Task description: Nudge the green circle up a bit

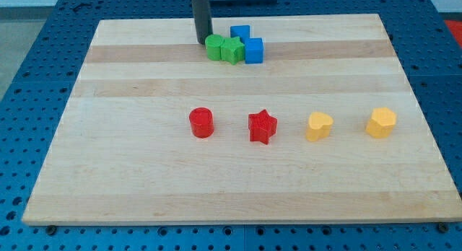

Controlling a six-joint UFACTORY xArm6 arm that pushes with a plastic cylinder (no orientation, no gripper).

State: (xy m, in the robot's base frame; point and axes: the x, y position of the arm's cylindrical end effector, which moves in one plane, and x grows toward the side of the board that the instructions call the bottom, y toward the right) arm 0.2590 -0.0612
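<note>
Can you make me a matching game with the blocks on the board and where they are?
Things:
1. green circle
2. red star
3. yellow block at the end of the row
4. red cylinder

Places:
A. farthest toward the view's right
B. right beside my tip, near the view's top
C. the view's left end of the lower row
D. between the red cylinder and a yellow heart-like block

Pairs: 1-B, 2-D, 3-A, 4-C
</note>
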